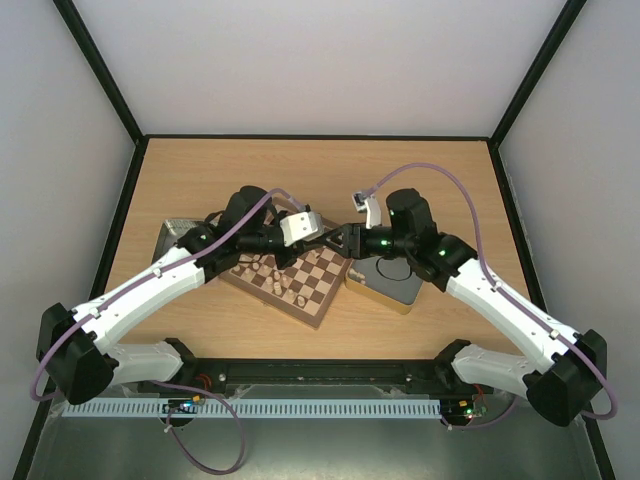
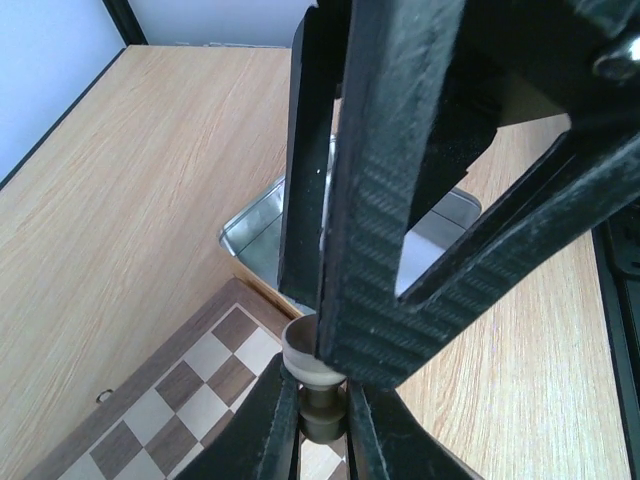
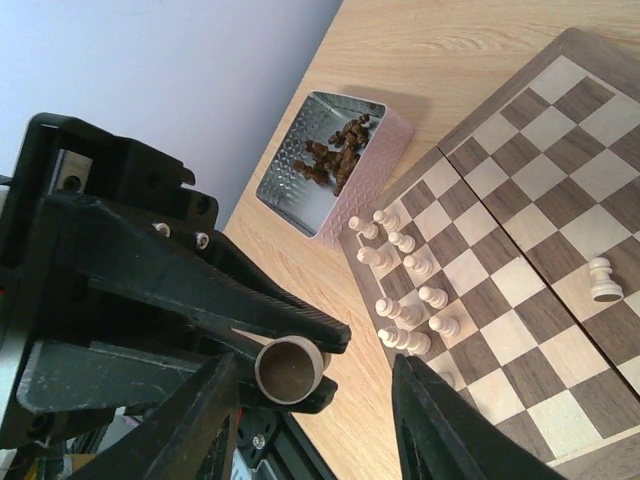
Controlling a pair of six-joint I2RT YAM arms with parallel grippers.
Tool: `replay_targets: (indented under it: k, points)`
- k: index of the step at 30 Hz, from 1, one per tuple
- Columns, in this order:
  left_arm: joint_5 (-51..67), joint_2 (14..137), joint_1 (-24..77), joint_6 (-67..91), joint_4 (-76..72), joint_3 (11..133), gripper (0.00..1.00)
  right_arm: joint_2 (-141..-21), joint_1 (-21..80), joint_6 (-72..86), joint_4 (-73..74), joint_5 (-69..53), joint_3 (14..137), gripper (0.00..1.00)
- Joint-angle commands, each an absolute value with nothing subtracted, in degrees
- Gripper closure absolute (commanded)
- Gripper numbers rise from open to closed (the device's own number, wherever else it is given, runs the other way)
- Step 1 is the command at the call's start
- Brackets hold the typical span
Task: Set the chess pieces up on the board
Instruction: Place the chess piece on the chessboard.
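Left pincer (image 2: pixel 322 428) gripping pale piece (image 2: pixel 300 358), tin (image 3: pixel 365 180) beside board (image 3: pixel 520 250)

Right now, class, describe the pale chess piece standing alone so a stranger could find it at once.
Find the chessboard in the right wrist view. Pale pieces cluster at its edge beside the metal box of dark pieces. The lone pale piece stands upright well away from them, with empty squares all around it.

A gold tin (image 1: pixel 395 298) sat on the wooden tabletop (image 1: pixel 300 170), right of centre and nearer the near edge. A silver tray (image 1: pixel 175 235) lay toward the left edge.
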State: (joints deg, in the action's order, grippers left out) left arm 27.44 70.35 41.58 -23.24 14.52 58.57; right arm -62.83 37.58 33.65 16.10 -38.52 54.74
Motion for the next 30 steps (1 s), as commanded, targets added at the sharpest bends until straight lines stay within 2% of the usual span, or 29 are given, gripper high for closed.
replay_targets:
  k: [1,4,7,9,12,14,16,24,30]
  points:
    - [28.36,70.99,41.96,-25.34,13.80,59.97,0.91,-64.04,37.71,34.82,14.83,-40.12,54.13,0.60]
    - [28.74,71.18,42.01,-25.88,13.67,59.99,0.90,-64.48,37.71,35.97,13.95,-40.05,53.51,0.64]
    - [28.93,71.28,42.01,-26.23,13.31,59.86,0.90,-64.74,37.71,38.58,12.16,-40.76,52.28,0.75]
    - [29.11,71.28,42.01,-26.40,13.07,59.79,0.89,-64.94,37.71,40.25,10.72,-41.02,51.19,0.78]
    - [29.37,70.96,42.09,-26.63,12.71,59.37,0.88,-65.11,37.71,42.97,8.23,-41.15,49.61,0.76]
    - [29.86,70.69,42.10,-26.88,12.78,59.11,0.87,-65.21,37.71,44.68,6.87,-40.86,49.10,0.68]
    - [29.98,70.63,42.23,-27.36,13.11,58.97,0.87,-65.29,37.71,46.42,5.64,-40.82,48.70,0.65]
    - [28.44,70.32,42.66,-27.76,12.77,58.05,0.87,-65.32,37.71,54.33,-1.15,-44.22,46.16,0.70]
    - [27.96,69.86,43.15,-28.13,11.54,57.03,0.86,-64.61,37.71,59.32,-6.58,-45.82,44.43,0.66]
